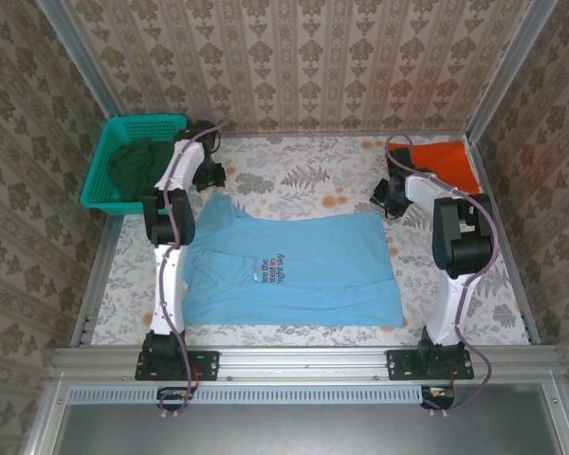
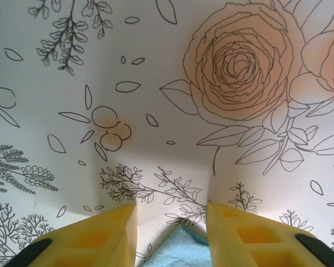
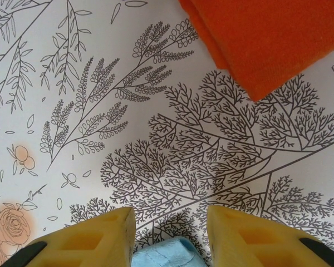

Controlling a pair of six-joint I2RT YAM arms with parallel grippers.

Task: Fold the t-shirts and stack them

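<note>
Top external view: at the far left corner a green basket (image 1: 148, 120) holds a dark garment (image 1: 136, 167). Just to its right the left arm (image 1: 170, 248) reaches forward over the flowered bench (image 1: 294, 176), and the left jaws sit low at the far left corner of the light-blue t-shirt (image 1: 308, 275). That shirt lies spread flat across the middle of the bench, its printed lettering facing up, the near edge close to the arm bases. The right arm (image 1: 455, 248) stretches to the shirt's far right corner, with the right jaws down at the cloth. Behind it, at the far right corner of the bench, the orange t-shirt (image 1: 446, 163) lies folded, apart from the blue one.

Left wrist view: two yellow fingers (image 2: 108, 236) stand apart over the bench (image 2: 156, 83), with a point of the light-blue t-shirt (image 2: 181, 253) between them. The left jaws stand loose around it.

Right wrist view: a bunched bit of the light-blue t-shirt (image 3: 167, 253) lies low between the yellow fingers (image 3: 106, 236), which stand apart, so the right jaws are not yet grasping it. The orange t-shirt (image 3: 267, 39) lies ahead at upper right.
</note>
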